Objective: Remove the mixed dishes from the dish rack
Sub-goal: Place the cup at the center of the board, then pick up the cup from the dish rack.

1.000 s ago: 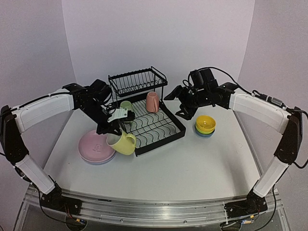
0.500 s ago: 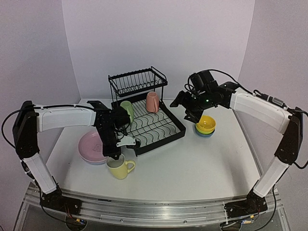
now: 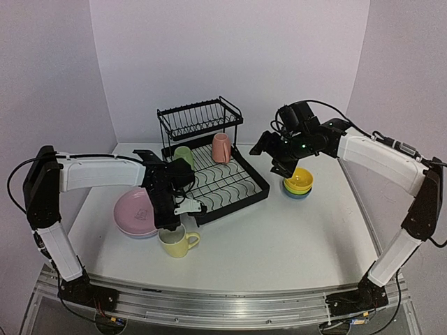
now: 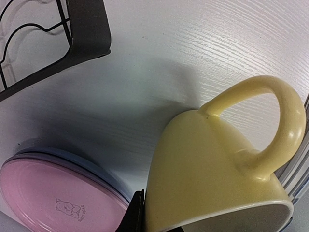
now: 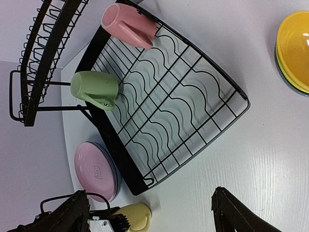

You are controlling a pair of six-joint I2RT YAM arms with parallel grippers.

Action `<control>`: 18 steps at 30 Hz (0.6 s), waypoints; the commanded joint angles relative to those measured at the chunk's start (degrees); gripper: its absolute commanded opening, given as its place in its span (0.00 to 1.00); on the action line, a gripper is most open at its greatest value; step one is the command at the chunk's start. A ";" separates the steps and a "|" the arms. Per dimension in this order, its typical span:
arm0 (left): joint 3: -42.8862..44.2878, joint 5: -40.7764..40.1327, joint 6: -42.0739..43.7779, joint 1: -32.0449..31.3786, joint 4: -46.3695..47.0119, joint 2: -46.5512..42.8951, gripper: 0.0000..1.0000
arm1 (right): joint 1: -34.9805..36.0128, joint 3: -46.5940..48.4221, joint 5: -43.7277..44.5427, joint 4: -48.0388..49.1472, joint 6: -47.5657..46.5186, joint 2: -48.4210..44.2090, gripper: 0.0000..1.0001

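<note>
The black wire dish rack [image 3: 225, 183] stands mid-table. A light green mug [image 3: 184, 155] and a pink mug [image 3: 221, 147] lie in its tray; its upper shelf [image 3: 199, 118] is bare. My left gripper [image 3: 171, 222] is shut on the rim of a yellow mug [image 3: 179, 243], which stands upright on the table in front of the rack's near corner. The left wrist view shows the mug [image 4: 212, 174] with one finger [image 4: 133, 217] against its wall. My right gripper [image 3: 274, 159] is open and empty, hovering near the rack's right side. Its wrist view shows both mugs, green [image 5: 94, 89] and pink [image 5: 130, 26].
A stack of plates with the pink one on top [image 3: 138, 213] lies left of the yellow mug, close to it. A stack of bowls with the yellow one on top [image 3: 299, 180] sits right of the rack, under the right arm.
My left gripper carried the yellow mug from beside the rack down to the table in front of the plates and has nearly stopped. The right gripper shifted slightly.
</note>
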 commanded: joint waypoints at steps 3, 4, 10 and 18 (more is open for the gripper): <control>3.45 4.90 -1.08 -0.09 -1.93 0.85 0.33 | 0.28 0.60 1.14 -0.47 -2.55 -1.82 0.85; 4.42 5.27 -0.86 0.14 -2.44 0.77 0.40 | 0.27 0.71 1.21 -0.46 -3.22 -1.76 0.85; 9.32 8.06 2.83 2.03 -5.94 -1.15 0.64 | 0.25 3.51 -0.45 -0.37 -12.61 -0.14 0.83; 5.13 15.42 9.98 11.15 4.08 -13.17 0.72 | 1.44 7.18 -5.91 5.22 -37.16 5.16 0.78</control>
